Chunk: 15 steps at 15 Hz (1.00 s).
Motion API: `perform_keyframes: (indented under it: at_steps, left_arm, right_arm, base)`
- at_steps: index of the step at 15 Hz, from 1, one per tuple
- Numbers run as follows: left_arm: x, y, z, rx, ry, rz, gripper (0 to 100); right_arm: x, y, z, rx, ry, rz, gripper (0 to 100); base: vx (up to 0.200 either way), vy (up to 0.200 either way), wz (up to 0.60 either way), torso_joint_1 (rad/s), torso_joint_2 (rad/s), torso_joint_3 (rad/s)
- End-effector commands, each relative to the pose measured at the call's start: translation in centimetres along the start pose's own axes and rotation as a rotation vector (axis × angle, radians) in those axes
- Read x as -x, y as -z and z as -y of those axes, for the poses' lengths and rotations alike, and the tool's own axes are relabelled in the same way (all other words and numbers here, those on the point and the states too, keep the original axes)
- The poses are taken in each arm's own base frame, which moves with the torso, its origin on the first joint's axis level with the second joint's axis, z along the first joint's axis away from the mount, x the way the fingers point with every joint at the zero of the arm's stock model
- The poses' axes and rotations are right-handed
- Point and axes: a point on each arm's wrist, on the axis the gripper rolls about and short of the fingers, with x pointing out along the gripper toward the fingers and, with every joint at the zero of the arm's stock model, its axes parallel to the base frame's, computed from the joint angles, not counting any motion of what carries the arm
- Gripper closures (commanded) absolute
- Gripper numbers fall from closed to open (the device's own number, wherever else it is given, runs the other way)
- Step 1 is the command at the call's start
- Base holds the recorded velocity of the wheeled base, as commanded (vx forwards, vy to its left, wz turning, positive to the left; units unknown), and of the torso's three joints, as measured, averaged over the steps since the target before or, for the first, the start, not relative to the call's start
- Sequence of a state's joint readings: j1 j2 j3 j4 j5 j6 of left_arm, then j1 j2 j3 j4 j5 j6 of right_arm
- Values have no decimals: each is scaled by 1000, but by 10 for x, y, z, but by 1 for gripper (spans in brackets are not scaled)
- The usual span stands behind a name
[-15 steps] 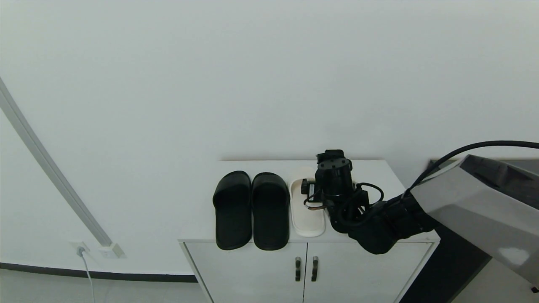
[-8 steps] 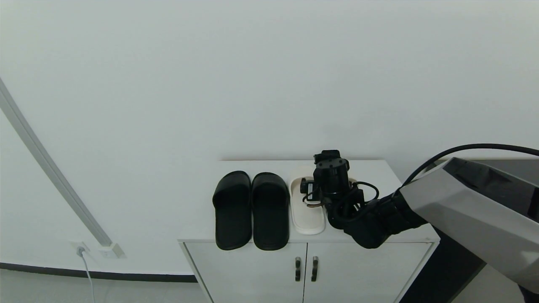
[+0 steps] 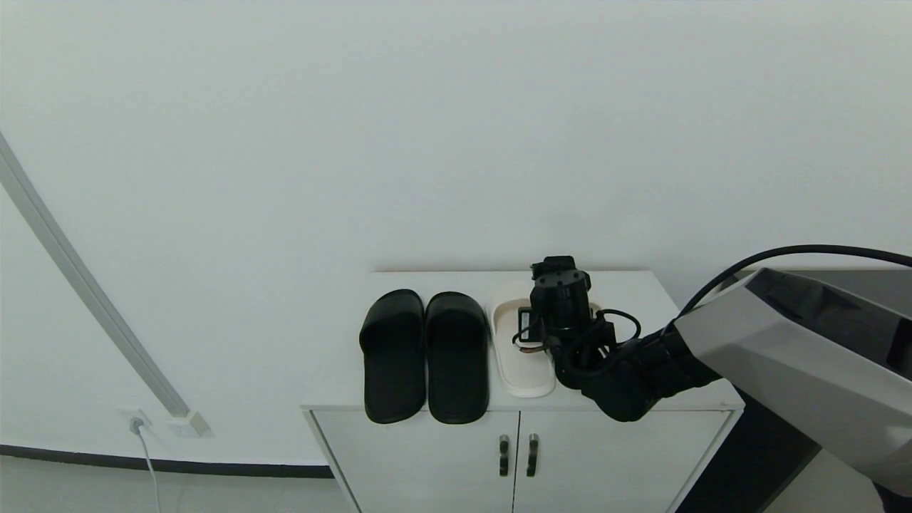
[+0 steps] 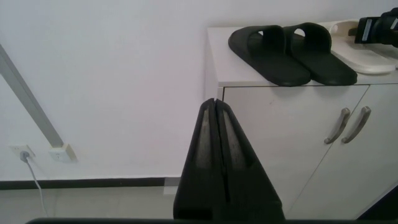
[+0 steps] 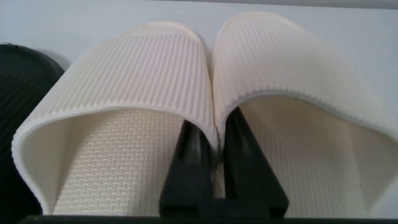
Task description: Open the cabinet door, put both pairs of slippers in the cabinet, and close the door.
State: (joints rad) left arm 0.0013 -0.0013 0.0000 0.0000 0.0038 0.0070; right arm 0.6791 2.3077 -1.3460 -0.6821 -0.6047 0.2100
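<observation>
**Item 1, right gripper (image 5: 214, 134).** It sits lower right of centre in the head view, over the cabinet top. One finger goes into each of the white slippers (image 5: 124, 81). The jaws are drawn narrow, pinching the two adjoining strap walls together between them. You likely hold them this way so that one pinch carries the whole pair.

**Item 2, black slippers (image 3: 392, 356).** This pair lies side by side at lower centre of the head view, just beside the white pair. Their heels reach the front edge and nothing is touching them.

**Item 3, cabinet (image 3: 641, 292).** Both doors are shut and the two handles (image 3: 504, 454) stand close together at the seam. The task names the door first, so I judge the opening step as not yet done.

**Item 4, left gripper (image 4: 216, 106).** The fingers are pressed flat together with nothing between them. It hangs low, well apart from the cabinet and facing its front. You probably keep it free for a handle.

**Views.**
- The right wrist view gives you the grip itself: where each finger enters and the ribbed straps.
- The head view gives the row of four slippers, with the wrist body covering the pinch.
- The left wrist view gives you the door fronts and handles side-on.
</observation>
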Motion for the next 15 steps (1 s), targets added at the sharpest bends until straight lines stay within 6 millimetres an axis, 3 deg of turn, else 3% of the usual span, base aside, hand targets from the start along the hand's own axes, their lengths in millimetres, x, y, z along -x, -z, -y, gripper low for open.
perform_keyframes:
  at_steps: [1,4,5,8,10,14,15]
  left_arm:
    - [0,0,0,1,1,-1,100]
    - [0,0,0,1,-1,-1,100]
    - [0,0,0,1,1,-1,100]
    - [0,0,0,2,-1,-1,100]
    - [0,0,0,2,-1,-1,100]
    - [0,0,0,2,1,0,100]
    - [0,0,0,2,-1,-1,100]
  right_arm:
    - [1,-2,0,-4,0,5,100]
    - [6,-10,2,-13,-3,19,100]
    - [17,-23,7,-26,-9,37,100]
    - [60,-49,25,-18,-123,47,100]
    - [85,-56,41,6,-173,54,100]
    - [163,-56,82,69,-388,20,100]
    - [164,-57,83,69,-392,21,100]
  base:
    - [0,0,0,0,0,0]
    - [0,0,0,0,0,0]
    - [0,0,0,0,0,0]
    - [0,0,0,0,0,0]
    - [0,0,0,0,0,0]
    - [0,0,0,0,0,0]
    - [0,0,0,0,0,0]
